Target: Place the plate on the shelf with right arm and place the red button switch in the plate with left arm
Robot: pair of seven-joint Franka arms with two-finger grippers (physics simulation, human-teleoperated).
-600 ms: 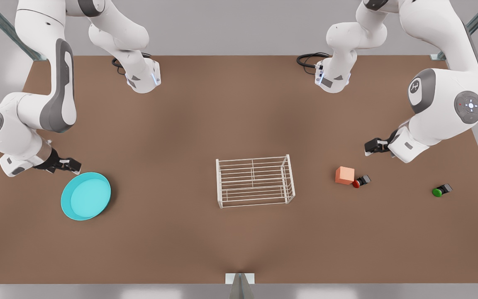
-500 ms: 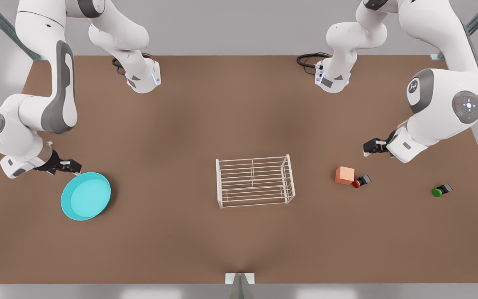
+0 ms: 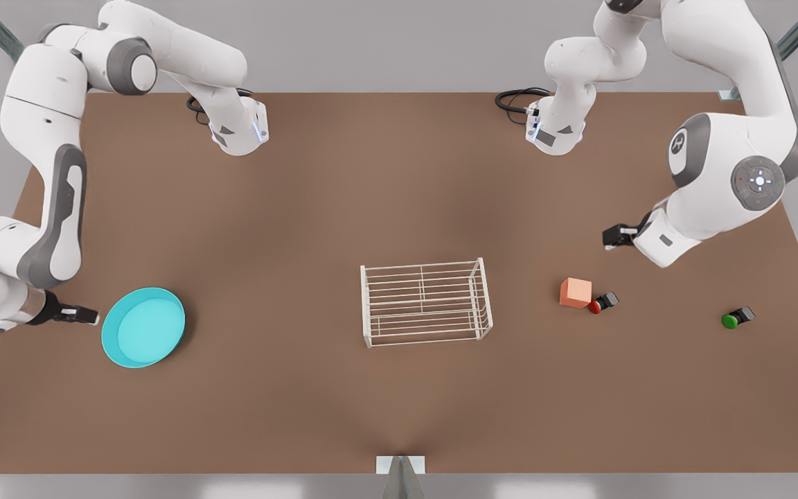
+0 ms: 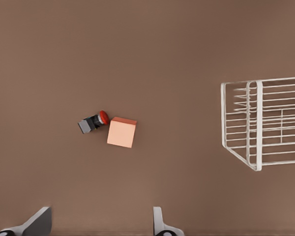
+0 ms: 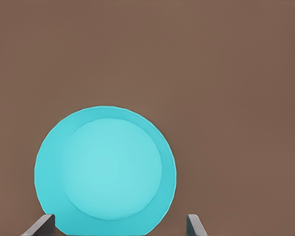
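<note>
The turquoise plate (image 3: 143,327) (image 5: 105,169) lies flat on the table at the front view's left. My right gripper (image 3: 87,317) (image 5: 119,225) hangs just beside its left rim, open, with the fingers apart on either side of the plate's near edge in the right wrist view. The white wire shelf (image 3: 427,302) (image 4: 258,123) stands mid-table. The red button switch (image 3: 603,303) (image 4: 93,121) lies on its side touching an orange cube (image 3: 575,292) (image 4: 122,132). My left gripper (image 3: 612,237) (image 4: 99,223) hovers open beyond the switch, holding nothing.
A green-capped switch (image 3: 737,318) lies near the table's right edge in the front view. The two arm bases (image 3: 240,132) (image 3: 555,132) stand at the far side of the brown table (image 3: 399,409).
My right gripper has swung from the plate's far rim to its left side and dropped lower. My left gripper has crept slightly away from the cube. The objects have not moved.
</note>
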